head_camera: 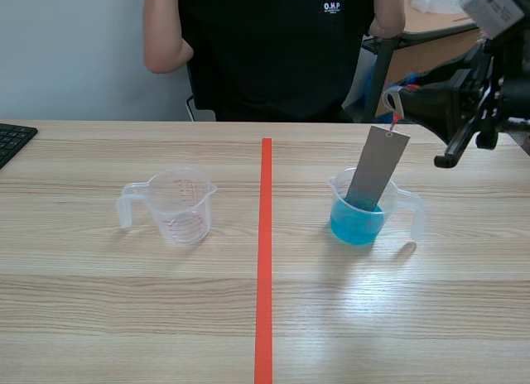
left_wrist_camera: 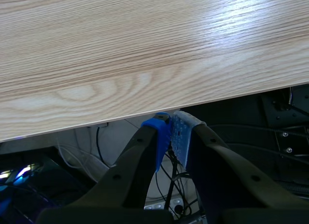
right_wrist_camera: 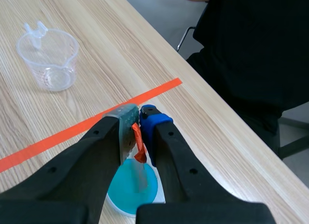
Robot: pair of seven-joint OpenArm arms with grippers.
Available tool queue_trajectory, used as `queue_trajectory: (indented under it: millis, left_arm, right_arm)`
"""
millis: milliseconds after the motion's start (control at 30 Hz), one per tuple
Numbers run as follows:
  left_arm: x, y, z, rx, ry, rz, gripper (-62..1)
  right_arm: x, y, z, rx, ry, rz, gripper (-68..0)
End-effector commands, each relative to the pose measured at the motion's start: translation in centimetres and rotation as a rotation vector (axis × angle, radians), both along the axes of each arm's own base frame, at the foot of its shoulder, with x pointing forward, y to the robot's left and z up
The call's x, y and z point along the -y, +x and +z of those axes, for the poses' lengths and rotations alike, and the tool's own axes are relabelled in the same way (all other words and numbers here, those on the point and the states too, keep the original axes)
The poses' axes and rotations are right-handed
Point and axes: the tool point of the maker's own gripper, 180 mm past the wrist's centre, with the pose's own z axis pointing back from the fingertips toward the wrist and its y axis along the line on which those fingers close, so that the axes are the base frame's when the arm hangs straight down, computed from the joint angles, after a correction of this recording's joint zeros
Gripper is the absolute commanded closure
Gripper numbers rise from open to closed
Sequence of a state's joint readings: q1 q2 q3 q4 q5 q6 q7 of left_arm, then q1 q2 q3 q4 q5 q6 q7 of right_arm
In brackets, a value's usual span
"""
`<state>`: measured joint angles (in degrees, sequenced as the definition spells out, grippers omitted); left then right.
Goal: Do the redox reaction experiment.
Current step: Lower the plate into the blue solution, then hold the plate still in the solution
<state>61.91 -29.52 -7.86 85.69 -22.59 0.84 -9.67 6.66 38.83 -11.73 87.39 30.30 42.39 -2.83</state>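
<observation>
right pincer (right_wrist_camera: pixel 137 115) grips grey strip (head_camera: pixel 377 169) dipped in blue-liquid beaker (head_camera: pixel 356 227); clear beaker (head_camera: pixel 184 206) empty; left pincer (left_wrist_camera: pixel 171 125) closed.

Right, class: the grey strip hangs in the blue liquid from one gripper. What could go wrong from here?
1. The right gripper pinches only the small red tag atop the grey metal strip; it could slip, dropping the strip and splashing the blue liquid.
2. The strip stands tilted in the measuring cup; a sideways pull might tip it.
3. A person sits across the table; a splash might reach them.
</observation>
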Motion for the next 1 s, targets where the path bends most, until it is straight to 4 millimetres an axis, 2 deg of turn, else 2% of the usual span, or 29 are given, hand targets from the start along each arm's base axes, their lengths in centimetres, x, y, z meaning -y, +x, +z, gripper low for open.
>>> queue_trajectory:
  millis: [0,500,967]
  left_arm:
    - [0.1,0.1,0.2,0.013,-0.007,0.005,-4.9]
    - [0.1,0.2,0.2,0.014,-0.007,0.005,-4.9]
    - [0.1,0.1,0.2,0.013,-0.007,0.005,-4.9]
  right_arm:
    - [-0.2,0.5,0.8,0.027,0.019,0.001,-1.5]
    - [-0.8,1.6,-3.4,-0.035,0.011,-0.038,-1.5]
    - [-0.9,1.5,-3.4,-0.031,0.011,-0.037,-1.5]
